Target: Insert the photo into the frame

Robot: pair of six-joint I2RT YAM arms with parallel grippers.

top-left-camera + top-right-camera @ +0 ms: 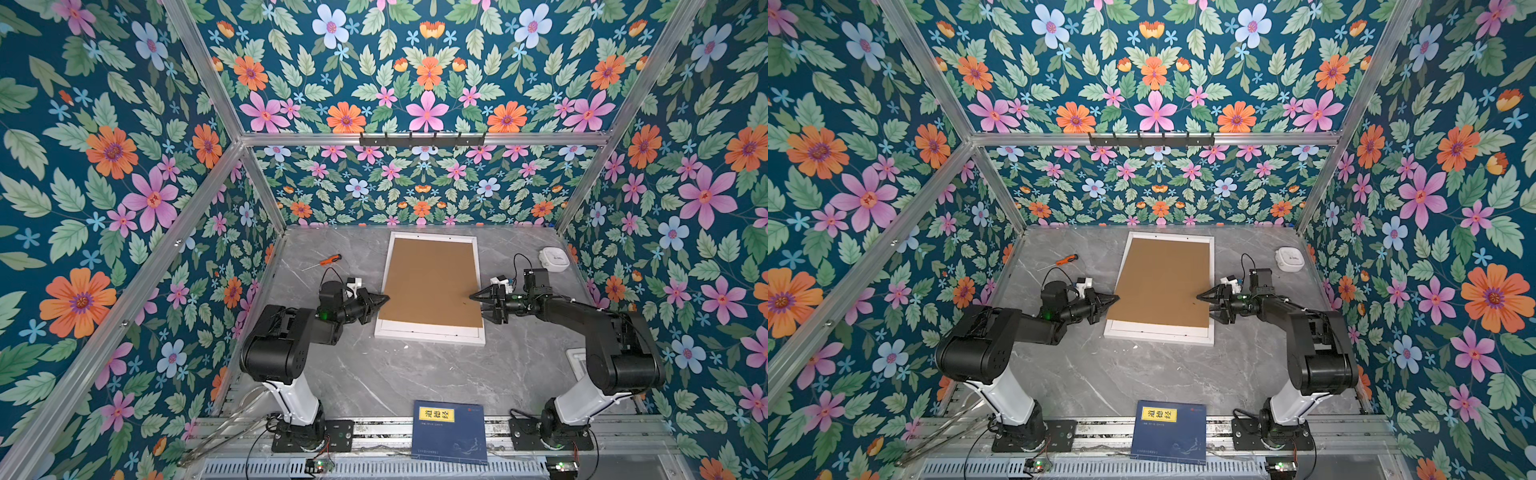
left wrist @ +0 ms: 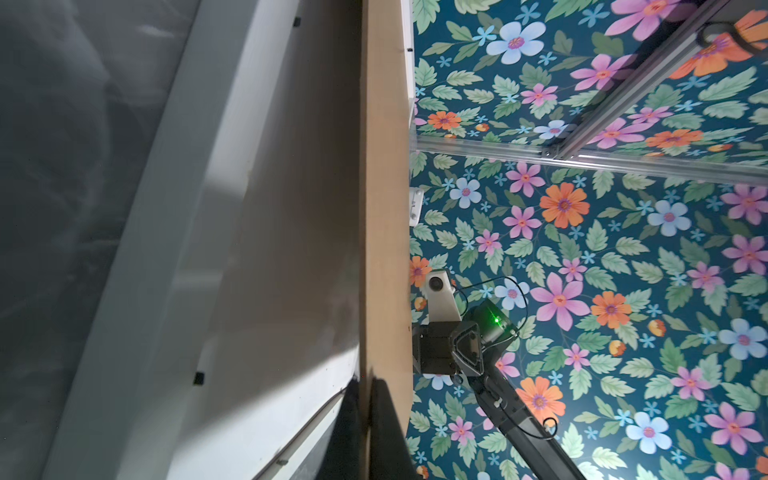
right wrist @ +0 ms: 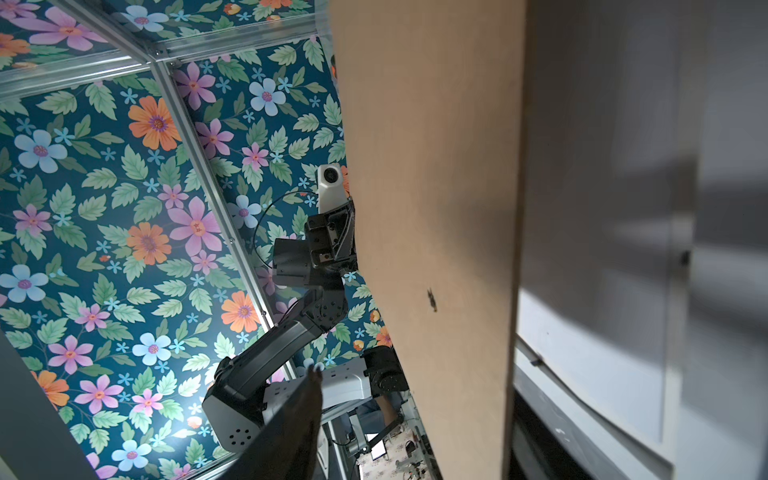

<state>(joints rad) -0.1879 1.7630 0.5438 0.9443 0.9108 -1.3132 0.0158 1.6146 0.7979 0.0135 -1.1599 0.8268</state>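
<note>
The white picture frame (image 1: 428, 333) is lying face down in the middle of the marble table (image 1: 374, 374), toward the far side. It is acting as the only container here. A brown backing board (image 1: 432, 282) is covering almost all of its opening, so only the rails are showing around it in both top views.

The photo is not showing in any view. It may be lying under the board, but I cannot tell.

The left gripper (image 1: 384, 298) is pinching the board's left edge. In the left wrist view its dark fingers (image 2: 388, 432) are sitting on either side of the thin brown sheet. That view also shows a gap between the board and the frame's pale inside, so the board seems to be sitting raised, not seated.

The right gripper (image 1: 478, 300) is reaching over the board's right edge with its jaws apart. Its one visible finger (image 3: 305, 415) is standing clear of the board's face, gripping nothing.

As a judgement, the photo is going to handle as a light, floppy sheet that creases and smudges easily. It is best pinched lightly at a bare edge or corner, ideally from two opposite sides so it is not sagging. The frame looks stiff and light, and its rails are the safest place to hold.

An orange-handled screwdriver (image 1: 328, 261) is lying far left. A dark blue book (image 1: 451, 432) is resting at the near edge.
</note>
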